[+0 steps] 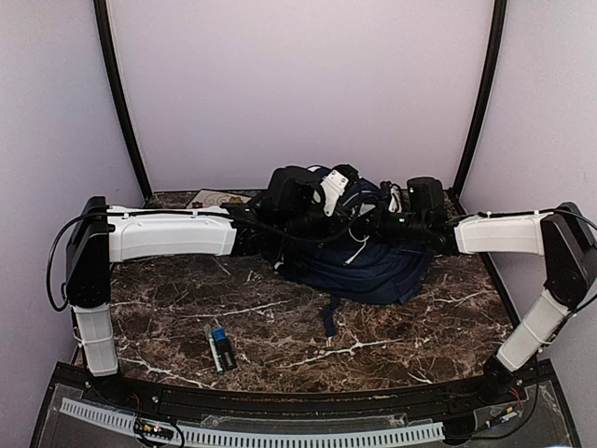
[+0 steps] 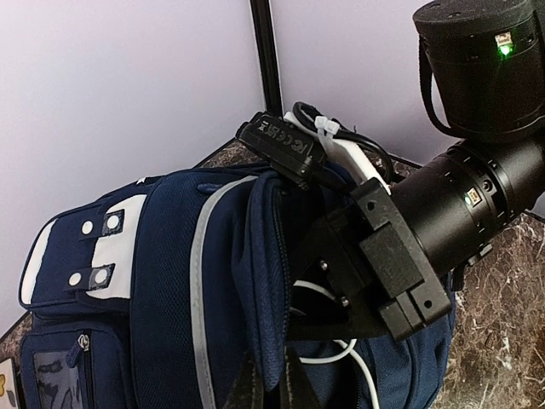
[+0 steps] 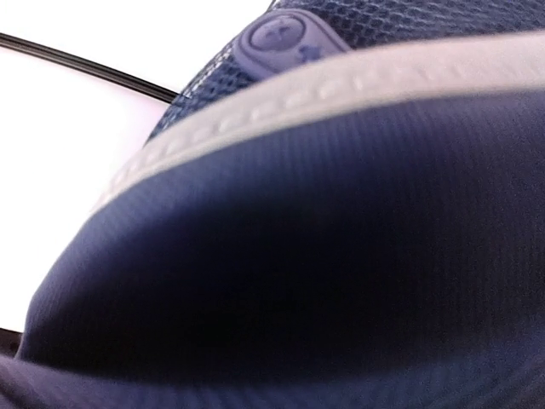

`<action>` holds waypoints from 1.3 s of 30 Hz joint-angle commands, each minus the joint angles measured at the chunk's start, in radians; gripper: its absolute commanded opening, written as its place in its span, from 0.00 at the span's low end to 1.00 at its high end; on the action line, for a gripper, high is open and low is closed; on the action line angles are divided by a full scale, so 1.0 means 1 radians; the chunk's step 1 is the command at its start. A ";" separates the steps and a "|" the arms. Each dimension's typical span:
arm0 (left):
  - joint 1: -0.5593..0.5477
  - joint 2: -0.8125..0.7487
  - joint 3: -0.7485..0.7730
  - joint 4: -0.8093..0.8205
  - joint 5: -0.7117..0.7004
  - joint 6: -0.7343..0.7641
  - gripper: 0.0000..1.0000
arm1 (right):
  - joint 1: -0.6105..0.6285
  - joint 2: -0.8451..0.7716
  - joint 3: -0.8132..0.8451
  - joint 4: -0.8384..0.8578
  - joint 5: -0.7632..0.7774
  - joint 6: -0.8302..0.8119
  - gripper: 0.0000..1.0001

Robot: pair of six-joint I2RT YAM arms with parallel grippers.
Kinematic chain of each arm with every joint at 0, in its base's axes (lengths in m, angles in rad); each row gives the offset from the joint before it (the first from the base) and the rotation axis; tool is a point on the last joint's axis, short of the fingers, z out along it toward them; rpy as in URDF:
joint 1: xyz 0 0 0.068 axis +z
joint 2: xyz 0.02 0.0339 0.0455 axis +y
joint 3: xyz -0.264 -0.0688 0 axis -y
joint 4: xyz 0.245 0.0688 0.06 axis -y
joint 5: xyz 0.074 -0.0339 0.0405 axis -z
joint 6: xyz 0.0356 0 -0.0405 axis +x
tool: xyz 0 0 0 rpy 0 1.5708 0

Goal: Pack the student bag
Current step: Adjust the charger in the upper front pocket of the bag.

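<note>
left claw (image 2: 274, 388): pressed together, pinching a fold of navy fabric along the zipped opening edge of the student bag (image 2: 170, 290).
right claw (image 2: 281, 146): pressed together, resting at the bag's top edge, below the fold held by the left claw; cannot tell whether any fabric sits between its tips.
right wrist view: filled with blurred navy weave, very close to the lens.
white trim stripe (image 3: 341, 85): running across that weave from lower left to upper right.
round stud (image 3: 281, 38): navy, rubbery, just above the stripe.
white cord (image 2: 345, 358): looped over the bag's fabric beneath the right wrist.
white patch (image 2: 111, 247): on the bag's front panel, carrying small dark tabs with pale snaps, above a front pocket (image 2: 60, 375).
student bag, place: far middle of the desk (image 1: 280, 373), near the back wall, between the two arms.
strap (image 1: 328, 315): dark, trailing from the bag over the marble towards the near edge.
pens (image 1: 219, 347): two small items side by side, one with a blue part, near side of the desk, well apart from the bag.
card (image 1: 216, 198): flat, pale, back left of the desk, just behind the left forearm.
</note>
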 commanded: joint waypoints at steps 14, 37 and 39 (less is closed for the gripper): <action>-0.002 -0.065 -0.019 0.031 -0.027 -0.035 0.00 | -0.076 0.013 0.138 -0.130 0.277 -0.182 0.60; 0.015 -0.052 -0.001 0.021 -0.010 -0.038 0.00 | 0.008 -0.305 0.032 -0.521 0.172 -0.412 0.59; 0.014 -0.052 0.001 0.019 -0.007 -0.039 0.00 | 0.014 -0.289 0.000 -0.459 0.171 -0.336 0.47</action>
